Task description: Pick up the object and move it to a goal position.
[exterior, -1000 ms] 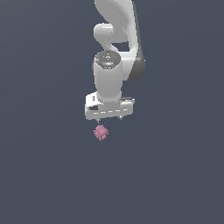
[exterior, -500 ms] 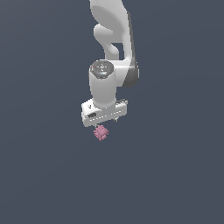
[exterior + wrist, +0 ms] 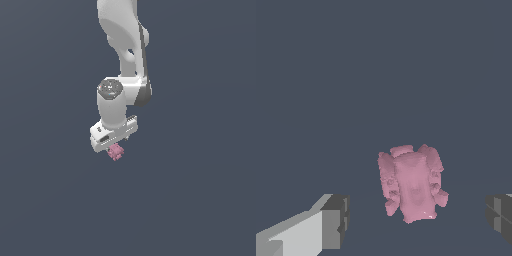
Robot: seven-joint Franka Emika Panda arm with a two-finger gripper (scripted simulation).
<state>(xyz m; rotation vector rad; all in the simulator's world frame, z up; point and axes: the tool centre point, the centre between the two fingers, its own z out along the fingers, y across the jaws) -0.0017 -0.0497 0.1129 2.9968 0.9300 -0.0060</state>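
The object [image 3: 412, 187] is a small pink bumpy lump lying on the dark grey floor. In the wrist view it sits in the wide gap between my two grey fingertips [image 3: 336, 220], nearer the middle, and neither one touches it. My gripper [image 3: 417, 217] is open. In the exterior view the white hand of the gripper [image 3: 113, 142] hangs straight down right over the object [image 3: 116, 152], which pokes out just beneath it; the fingers themselves are mostly hidden behind the hand there.
A plain dark grey floor [image 3: 200, 200] spreads all around, with no other objects, walls or edges in view. The white arm [image 3: 125, 45] rises above the hand.
The hand has come down and slightly toward the exterior view's left, closing the gap over the pink object. The object has stayed in place.
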